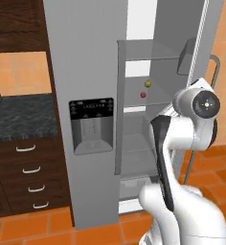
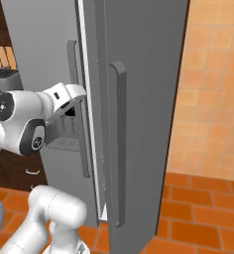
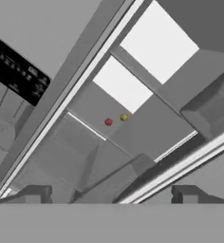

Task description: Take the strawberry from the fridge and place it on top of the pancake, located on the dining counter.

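Two small balls sit on a mid shelf inside the open fridge (image 1: 93,72) — the strawberry (image 1: 143,94) low and left, an olive ball (image 1: 147,83) just above and to its right in the left base view. Going left to right there: dark drawers (image 1: 31,174) under a dark counter (image 1: 21,115), the dispenser panel (image 1: 91,125) on the shut door, then the open compartment with its shelves, then the arm's white elbow at right. Step in hand: the reach into the fridge, with the berry not yet touched. Gripper (image 3: 111,193) is wide apart and empty, well short of the berry; its tips frame the bottom of the hand view. Next move likely calls for pushing forward past the door edge, centring on the red one, not the olive one beside it — they sit close, so a sloppy close could catch both. Right base view shows the open door's outer face and long handle (image 2: 118,144), which blocks the shelves; hand view gives the berry (image 3: 108,122) and ball (image 3: 124,117) straight ahead.
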Robot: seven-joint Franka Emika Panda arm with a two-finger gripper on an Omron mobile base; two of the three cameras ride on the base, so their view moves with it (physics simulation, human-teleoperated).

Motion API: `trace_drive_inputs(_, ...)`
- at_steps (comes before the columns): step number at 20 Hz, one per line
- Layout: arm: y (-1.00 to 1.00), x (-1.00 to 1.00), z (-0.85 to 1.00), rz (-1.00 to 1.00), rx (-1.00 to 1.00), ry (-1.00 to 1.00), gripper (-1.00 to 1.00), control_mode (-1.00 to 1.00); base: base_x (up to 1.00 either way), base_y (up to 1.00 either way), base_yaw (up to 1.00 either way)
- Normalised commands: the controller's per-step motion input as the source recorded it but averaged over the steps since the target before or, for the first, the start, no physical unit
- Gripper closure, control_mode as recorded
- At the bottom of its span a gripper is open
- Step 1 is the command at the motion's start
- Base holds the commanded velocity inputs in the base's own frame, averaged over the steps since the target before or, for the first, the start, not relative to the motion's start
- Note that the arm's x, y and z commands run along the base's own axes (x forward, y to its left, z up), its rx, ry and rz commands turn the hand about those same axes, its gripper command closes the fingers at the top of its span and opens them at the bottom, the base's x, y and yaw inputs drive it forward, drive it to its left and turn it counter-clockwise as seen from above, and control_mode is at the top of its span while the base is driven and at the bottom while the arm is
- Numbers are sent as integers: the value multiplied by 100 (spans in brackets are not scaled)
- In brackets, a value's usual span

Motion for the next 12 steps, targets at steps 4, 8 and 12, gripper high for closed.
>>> trace_drive_inputs(4, 7, 78, -1, -34, -30, 30, -100, -100, 0, 0, 0)
trace_drive_inputs(8, 0, 93, -29, -19, -18, 13, -100, -100, 0, 0, 0)
trace_drive_inputs(12, -6, 96, -44, -8, -8, 4, -100, -100, 0, 0, 0)
